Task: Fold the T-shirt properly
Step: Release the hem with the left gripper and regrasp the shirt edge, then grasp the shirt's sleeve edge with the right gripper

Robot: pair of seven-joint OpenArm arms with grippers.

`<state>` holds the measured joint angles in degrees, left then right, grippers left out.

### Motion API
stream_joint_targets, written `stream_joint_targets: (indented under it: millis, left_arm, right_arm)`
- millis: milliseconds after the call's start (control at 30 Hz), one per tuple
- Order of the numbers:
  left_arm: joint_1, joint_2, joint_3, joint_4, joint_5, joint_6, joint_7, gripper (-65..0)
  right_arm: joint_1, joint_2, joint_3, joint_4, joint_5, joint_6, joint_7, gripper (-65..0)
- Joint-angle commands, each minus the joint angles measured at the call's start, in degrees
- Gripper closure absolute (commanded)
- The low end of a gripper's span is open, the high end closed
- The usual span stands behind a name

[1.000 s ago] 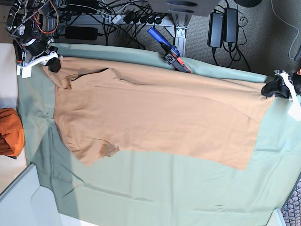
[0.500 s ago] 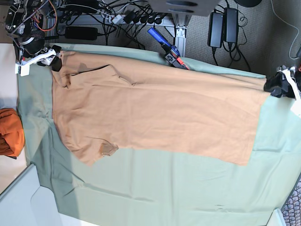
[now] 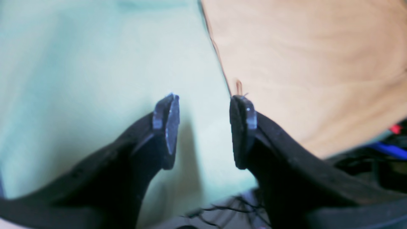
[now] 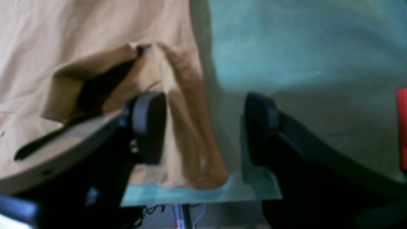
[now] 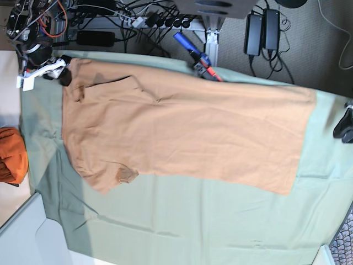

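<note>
The light orange-tan T-shirt (image 5: 182, 130) lies spread flat on the pale green table cloth (image 5: 193, 221), with a sleeve (image 5: 118, 175) at the lower left. My right gripper (image 5: 59, 72) hovers at the shirt's far left corner. It stands open (image 4: 205, 127), and a rumpled edge of the T-shirt (image 4: 187, 140) lies loose between its fingers. My left gripper (image 5: 343, 127) is off the shirt's right edge, apart from it. It too is open (image 3: 205, 127), with only green cloth between the fingers; the T-shirt's hem (image 3: 302, 63) runs just past the right fingertip (image 3: 243, 127).
A darker orange cloth bundle (image 5: 11, 154) sits off the table's left side. A blue and red tool (image 5: 196, 57) rests at the far table edge, with cables and power bricks (image 5: 262, 30) behind. A grey panel (image 5: 27, 237) fills the lower left.
Both grippers have let go of the T-shirt's corners and opened. The left gripper drew away to the right; the shirt's far edge has settled flat.
</note>
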<state>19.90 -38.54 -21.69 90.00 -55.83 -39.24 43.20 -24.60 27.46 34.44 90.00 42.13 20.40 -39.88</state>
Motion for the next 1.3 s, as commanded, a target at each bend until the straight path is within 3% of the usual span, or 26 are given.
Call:
stream_joint_targets:
  millis: [0,233,467,667,1000,1267]
  left_arm:
    - [-2.03,-0.74,-0.37,0.79,-0.07,-0.76,-1.38,-29.5]
    - [-14.08,3.19,2.82,-3.67,7.74,-0.76,-5.22,-29.3]
    - [-29.88,5.79,16.11,-22.84,11.34,-0.76,-8.46,-29.3]
    - [-40.52,10.34,20.11,-37.83,11.58,-0.76,-8.96,-29.3]
    - [-42.73,14.12,20.17,-44.26,13.86,-0.76,-10.01,-29.3]
    - [-42.91,14.14,20.17,-44.19,6.67,-0.76,-6.86,-29.3]
  right_arm:
    - [0.15,1.22,0.74,0.85,0.28,3.61,1.27,-38.5]
    - [0.15,1.22,0.74,0.85,0.24,3.61,1.29,-38.5]
    - [0.13,1.22,0.76,0.85,-0.81,3.56,1.31,-38.5]
    - [0.13,1.22,0.74,0.85,-0.79,3.56,1.33,-38.5]
    - [0.13,1.22,0.76,0.85,-0.76,3.56,1.49,-38.5]
    - [0.15,1.22,0.74,0.87,-0.74,3.56,1.51,-38.5]
